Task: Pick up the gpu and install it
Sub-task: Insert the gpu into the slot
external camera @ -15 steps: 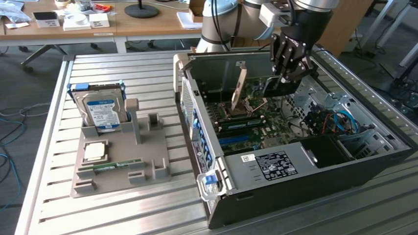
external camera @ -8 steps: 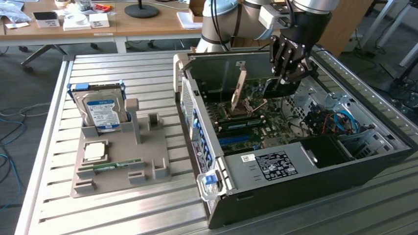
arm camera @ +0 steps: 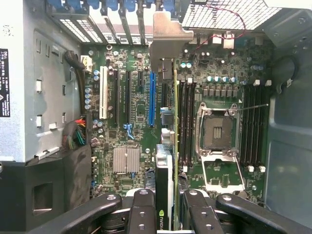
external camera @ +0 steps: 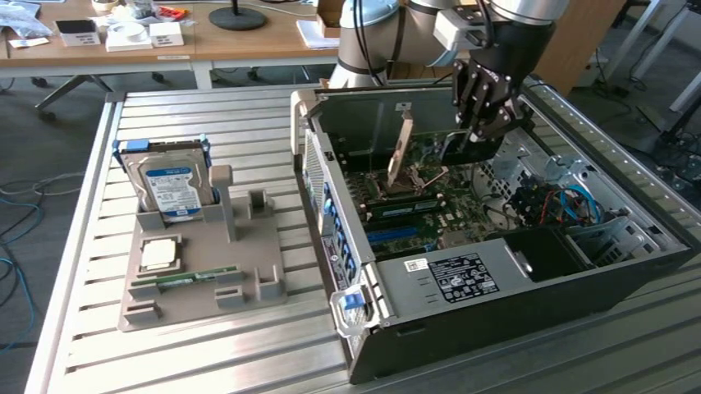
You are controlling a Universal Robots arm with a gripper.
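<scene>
On slatted table [external camera: 219, 361], I see open computer case [external camera: 482, 328] lying on its side, motherboard [arm camera: 126, 126] exposed. Grey fixture [external camera: 203, 271] sits beside case toward exterior view's left, hard drive [external camera: 170, 185] upright in it. Gripper [arm camera: 168, 209] inside case, over motherboard, pinching gpu [arm camera: 165, 165] by both faces. Gpu edge-on, near blue slot [arm camera: 152, 97]; whether seated, I cannot tell.

You get bright glare off the metal table [external camera: 629, 156] on the exterior view's right; the case [external camera: 526, 308] interior sits in shadow.
</scene>
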